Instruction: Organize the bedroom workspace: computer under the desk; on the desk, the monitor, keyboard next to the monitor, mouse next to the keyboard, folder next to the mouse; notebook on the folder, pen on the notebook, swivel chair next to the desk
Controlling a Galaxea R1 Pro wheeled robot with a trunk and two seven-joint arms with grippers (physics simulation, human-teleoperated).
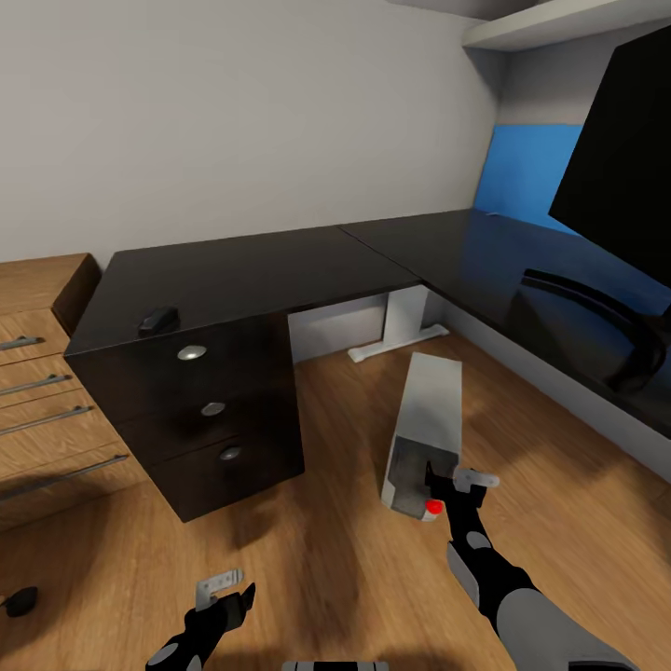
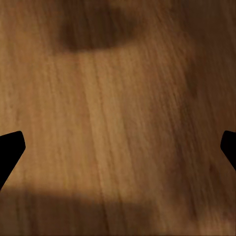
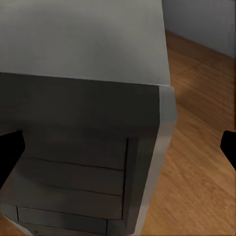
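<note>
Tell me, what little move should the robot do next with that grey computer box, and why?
Probably nudge the right gripper forward to push the computer toward the gap under the desk. The tower stands on the open wooden floor, outside the desk, with the open right gripper at its front panel. The left gripper hangs open over bare floor.

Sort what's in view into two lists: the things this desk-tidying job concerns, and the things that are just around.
Job:
- computer, on the floor at the right gripper
- monitor on the desk
- mouse on the desk's near end

Just around:
- wooden drawer chest
- small dark object on the floor
- wall shelf
</note>
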